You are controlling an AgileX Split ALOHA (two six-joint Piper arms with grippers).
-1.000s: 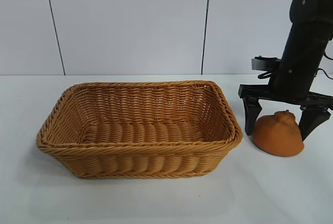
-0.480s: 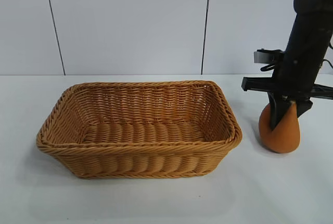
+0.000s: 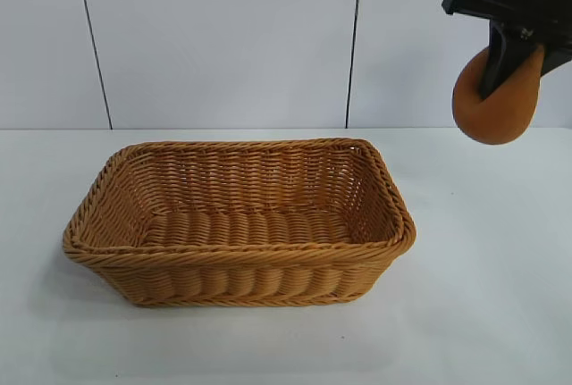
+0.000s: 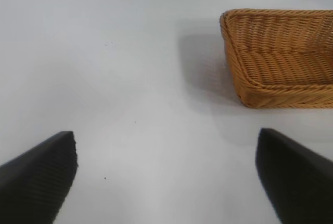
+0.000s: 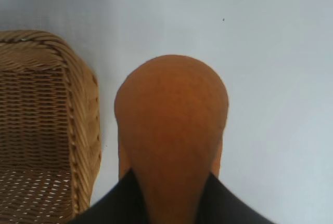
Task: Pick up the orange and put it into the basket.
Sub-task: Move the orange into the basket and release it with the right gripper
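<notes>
Orange [image 3: 500,108] squeezed in right hand [image 3: 511,62], high beside basket [image 3: 238,251]; left hand [image 4: 166,177] open.

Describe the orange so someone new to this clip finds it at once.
Start at the wicker basket on the white table. Look above and to its right, where the right claw hangs in the air. The orange is the dull, squashed lump pinched there, the only thing off the table.

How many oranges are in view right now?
1. The orange hangs clamped in the right tool, high above the table and right of the basket, which holds none.
</notes>
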